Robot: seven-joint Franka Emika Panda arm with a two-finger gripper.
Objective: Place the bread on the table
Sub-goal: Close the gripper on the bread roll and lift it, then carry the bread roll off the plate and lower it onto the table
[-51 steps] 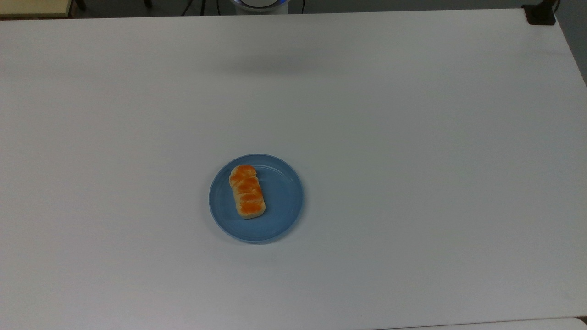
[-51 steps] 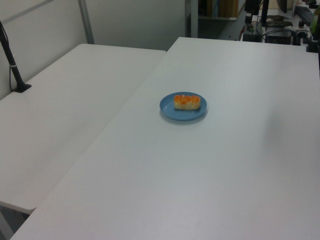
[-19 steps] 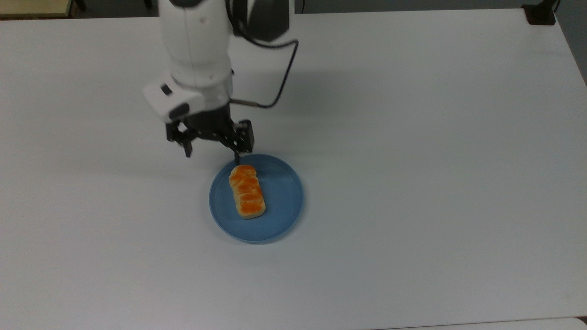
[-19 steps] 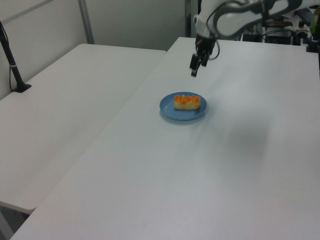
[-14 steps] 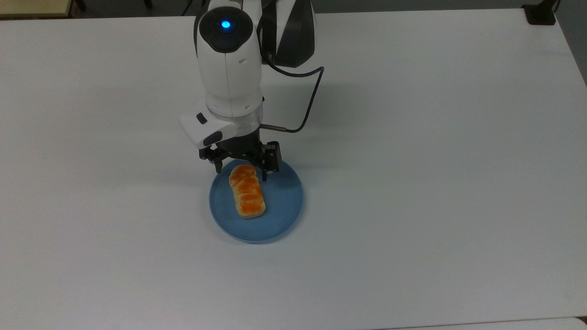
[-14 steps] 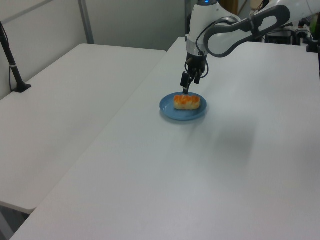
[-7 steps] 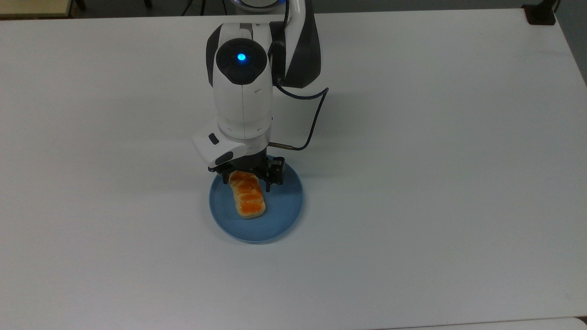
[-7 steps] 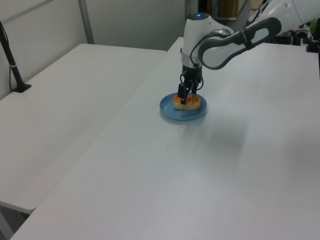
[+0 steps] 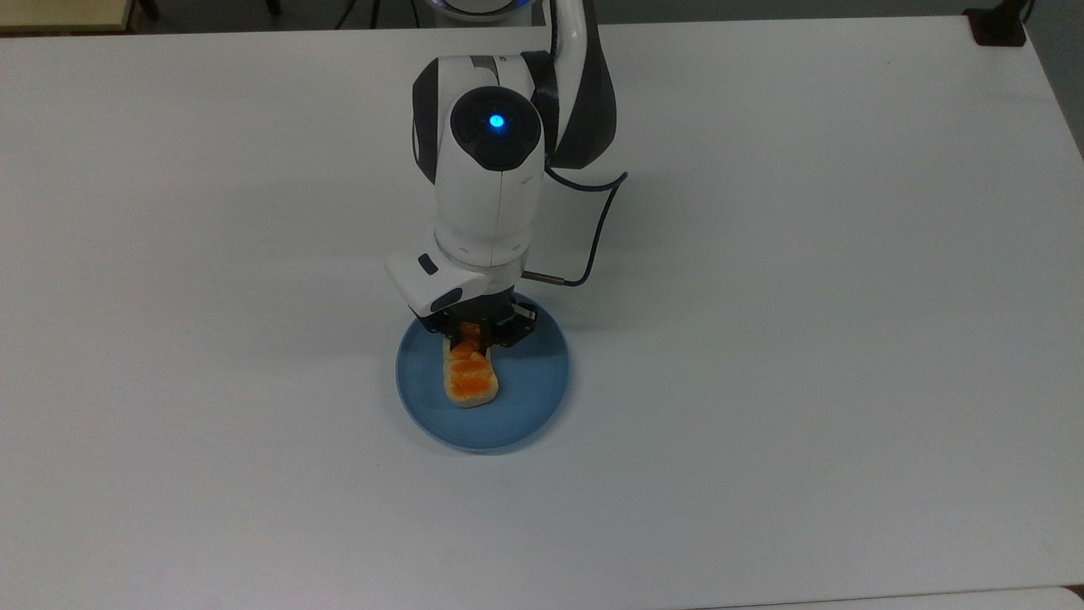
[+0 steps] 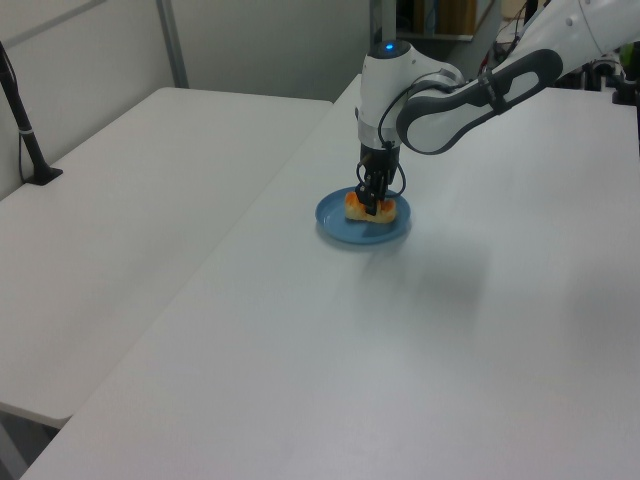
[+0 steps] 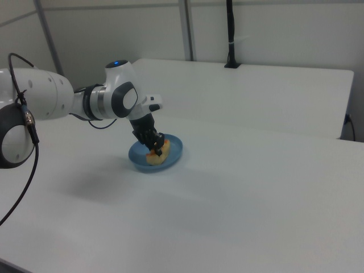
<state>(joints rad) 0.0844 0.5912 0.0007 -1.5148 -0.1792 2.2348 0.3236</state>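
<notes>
- Gripper (image 9: pixel 474 332) is down on the plate, pointing straight at the table. Its jaws are drawn in to the loaf's width, one against each long side, so I read that as clamped on the bread.
- Bread (image 9: pixel 471 377) lies on the plate, long axis running up and down in the top view. I've got it about its middle; the far end pokes out below the gripper, orange crust up.
- In the left view the loaf sits under the gripper, near the plate's middle. I can't tell whether it is resting flat on the plate or a touch off it.
- Plate (image 9: pixel 542 398) is blue and round, sitting flat on the table. The wrist overhangs its upper rim in the top view.
- Table (image 9: pixel 804 339) is bare white on every side of the plate, with plenty of room in the top view's right and left.
- Arm (image 9: pixel 491 178) stands over the plate's upper side with its blue light on. A black cable (image 9: pixel 593 246) loops off the wrist on the top view's right.
- My call on the step: this is the grasp, just at the plate, with the carry not yet begun.
- Next I'd lift straight up until the loaf clears the rim, so I don't drag the plate along.
- Then I'd move sideways to open table, lower until the loaf sits flat, and only then let go.
- Watch point: I'm holding near the middle, but the free ends may sag or swing.
</notes>
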